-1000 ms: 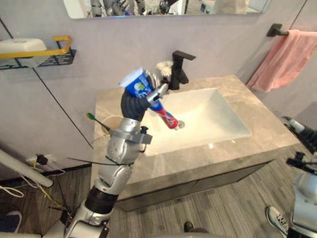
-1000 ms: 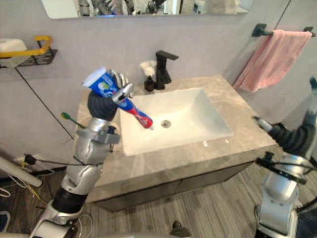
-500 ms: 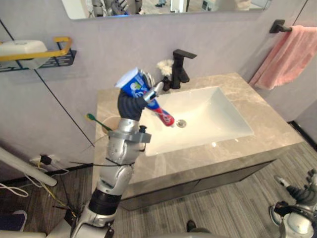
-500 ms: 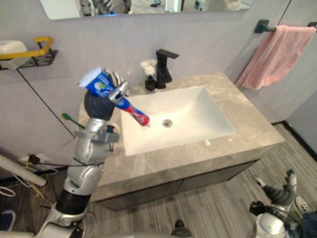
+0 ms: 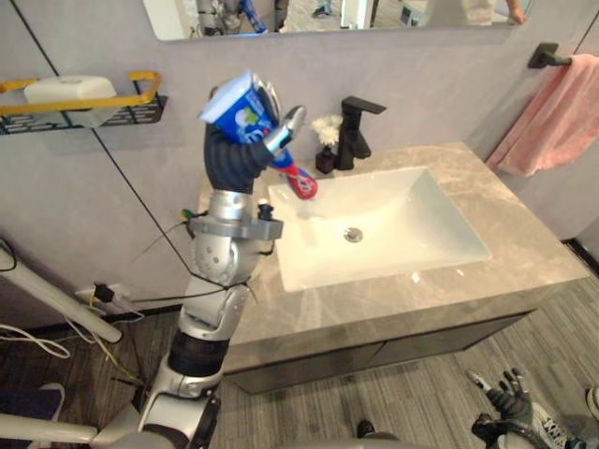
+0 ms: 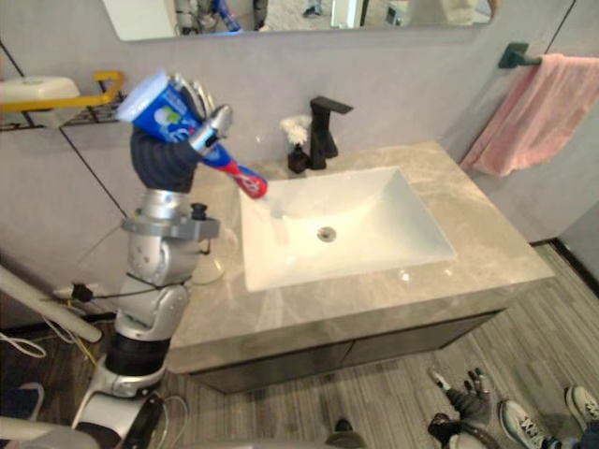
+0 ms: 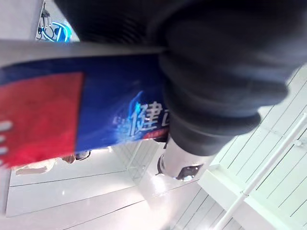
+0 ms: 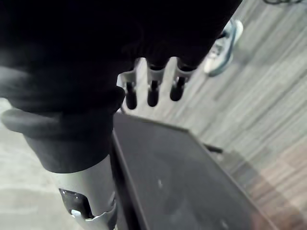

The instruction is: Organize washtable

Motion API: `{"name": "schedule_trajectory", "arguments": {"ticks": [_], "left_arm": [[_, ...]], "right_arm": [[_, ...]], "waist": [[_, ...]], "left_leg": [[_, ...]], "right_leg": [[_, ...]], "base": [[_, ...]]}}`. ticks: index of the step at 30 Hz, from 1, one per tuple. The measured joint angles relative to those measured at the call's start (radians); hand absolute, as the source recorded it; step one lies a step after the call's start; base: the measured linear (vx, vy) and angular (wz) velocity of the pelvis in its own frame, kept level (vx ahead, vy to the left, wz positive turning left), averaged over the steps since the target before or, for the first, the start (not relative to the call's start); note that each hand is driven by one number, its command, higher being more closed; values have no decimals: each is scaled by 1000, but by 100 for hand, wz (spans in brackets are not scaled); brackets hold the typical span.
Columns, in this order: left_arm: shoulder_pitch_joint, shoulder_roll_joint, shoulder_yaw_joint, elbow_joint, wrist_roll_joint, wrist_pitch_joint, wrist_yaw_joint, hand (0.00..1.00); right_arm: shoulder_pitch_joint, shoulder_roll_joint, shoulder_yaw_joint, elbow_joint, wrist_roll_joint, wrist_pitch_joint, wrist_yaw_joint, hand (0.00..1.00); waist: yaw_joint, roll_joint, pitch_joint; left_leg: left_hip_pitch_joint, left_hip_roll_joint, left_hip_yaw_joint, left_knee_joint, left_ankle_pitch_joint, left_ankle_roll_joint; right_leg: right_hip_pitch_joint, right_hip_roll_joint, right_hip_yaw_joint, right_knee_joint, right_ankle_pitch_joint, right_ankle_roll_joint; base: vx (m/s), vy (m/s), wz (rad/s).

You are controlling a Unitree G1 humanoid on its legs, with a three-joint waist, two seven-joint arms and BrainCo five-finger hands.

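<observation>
Marble counter: white sink inset, black faucet, small flower vase at back

You get bright, even room light, and the sink basin shows clearly. Small highlights glint on the countertop at its front rim.

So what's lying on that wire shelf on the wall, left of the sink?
A white oblong block, maybe soap, lies on the black wire shelf behind its yellow rail. The rail covers its lower edge.
</observation>
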Motion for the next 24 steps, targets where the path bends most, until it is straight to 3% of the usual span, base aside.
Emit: {"name": "schedule_trajectory", "arguments": {"ticks": [6,10,17,24], "left_arm": [[0,30,9,0,59,0,15,100],[0,52,11,19,119,3,20,100],[1,84,92,78,227,16,42,100],[29,103,137,93,265,42,46,100]], "right_arm": [[-1,1,71,87,0,0,33,0],[13,0,122,138,0,-1,50,0],[41,1,197,190,-6,-3,87,0],[52,4,210,235,-13,-7,90,0]], "waist": [[6,-1,0],[25,-6,-1],[40,-29,-7],[53,-57,-8]], "left_leg": [[0,0,-4,0,0,0],[-1,0,-6,0,0,0],[-9,-1,-32,1,2,-1],[-17,-1,-53,1,4,-2]], "right_leg": [[3,-1,-3,-4,0,0],[5,-1,-5,-9,0,0],[20,-2,-32,-23,-1,0],[24,-2,-55,-25,-3,-3]], "base": [[0,0,0],[-2,-5,2],[-7,-19,10],[-9,-21,9]]}}
